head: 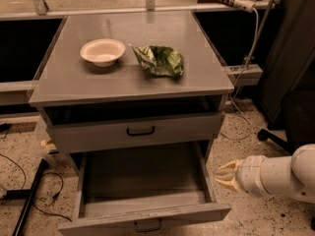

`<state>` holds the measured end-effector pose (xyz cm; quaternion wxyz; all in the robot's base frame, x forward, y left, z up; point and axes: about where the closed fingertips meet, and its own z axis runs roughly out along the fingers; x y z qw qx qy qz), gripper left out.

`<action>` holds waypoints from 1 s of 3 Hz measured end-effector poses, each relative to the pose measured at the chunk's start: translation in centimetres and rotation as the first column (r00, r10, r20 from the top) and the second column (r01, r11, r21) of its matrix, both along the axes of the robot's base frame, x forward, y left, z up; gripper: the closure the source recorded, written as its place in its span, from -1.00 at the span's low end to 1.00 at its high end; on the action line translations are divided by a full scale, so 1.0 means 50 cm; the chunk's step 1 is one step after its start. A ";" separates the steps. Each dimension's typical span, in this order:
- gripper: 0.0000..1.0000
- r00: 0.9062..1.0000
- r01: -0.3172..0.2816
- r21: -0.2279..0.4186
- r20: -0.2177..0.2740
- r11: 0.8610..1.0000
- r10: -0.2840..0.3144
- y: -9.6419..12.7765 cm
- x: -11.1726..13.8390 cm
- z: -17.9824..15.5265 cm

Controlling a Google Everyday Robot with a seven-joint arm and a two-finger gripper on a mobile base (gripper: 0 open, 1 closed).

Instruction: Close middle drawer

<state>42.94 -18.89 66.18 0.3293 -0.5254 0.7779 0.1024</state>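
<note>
While the middle drawer (pixel 142 183) sits pulled wide open down front, my gripper (pixel 219 173) hangs just right of it, fingers (pixel 227 168) pressed together, over speckled floor (pixel 275 220). Further back, grey counter (pixel 147 87) holds one white bowl (pixel 103 51), one crumpled green bag (pixel 160 60).

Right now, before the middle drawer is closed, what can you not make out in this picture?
The middle drawer: the camera view's bottom edge cuts through its front.
Below it: all hidden by that drawer and the frame edge.
The upper drawer: its inside is lost in shadow under the cabinet top.
The gripper, right of the middle drawer's wall: contact with it unclear; its arm runs off the right edge.
</note>
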 end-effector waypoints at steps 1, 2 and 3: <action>1.00 0.997 0.037 0.029 -0.072 0.999 -0.034 0.004 -0.006 -0.058; 1.00 0.984 0.067 0.053 -0.170 0.996 -0.057 0.023 -0.027 -0.175; 1.00 0.975 0.057 0.073 -0.218 0.996 -0.040 0.042 -0.065 -0.256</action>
